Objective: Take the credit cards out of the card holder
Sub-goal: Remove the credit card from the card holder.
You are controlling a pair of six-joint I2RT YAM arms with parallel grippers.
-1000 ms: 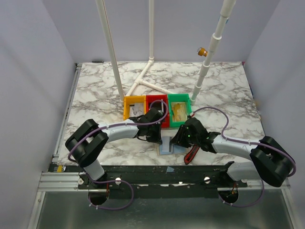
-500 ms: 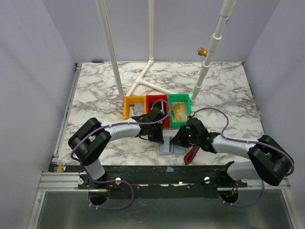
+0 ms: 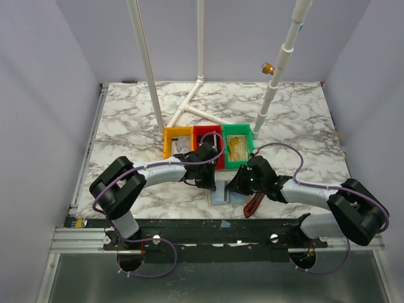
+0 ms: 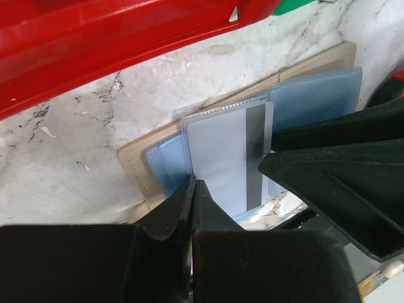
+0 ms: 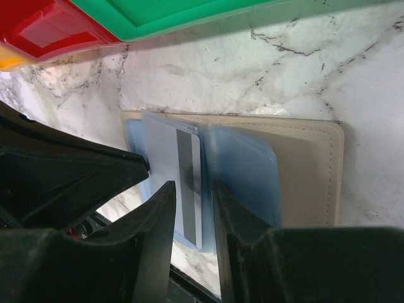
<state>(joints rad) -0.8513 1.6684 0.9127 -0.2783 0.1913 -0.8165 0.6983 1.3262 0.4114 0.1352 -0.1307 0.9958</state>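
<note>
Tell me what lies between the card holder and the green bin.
Only bare marble table, clearest in the right wrist view; card holder and green bin lie apart.

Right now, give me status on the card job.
Left gripper shut, tip at edge of card holder. Right gripper open over striped card poking from the pockets. Red bin close behind, not touching.

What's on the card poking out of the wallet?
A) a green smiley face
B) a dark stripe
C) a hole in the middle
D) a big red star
B: the pale card sticking out of the card holder has one dark stripe running along it.
</note>
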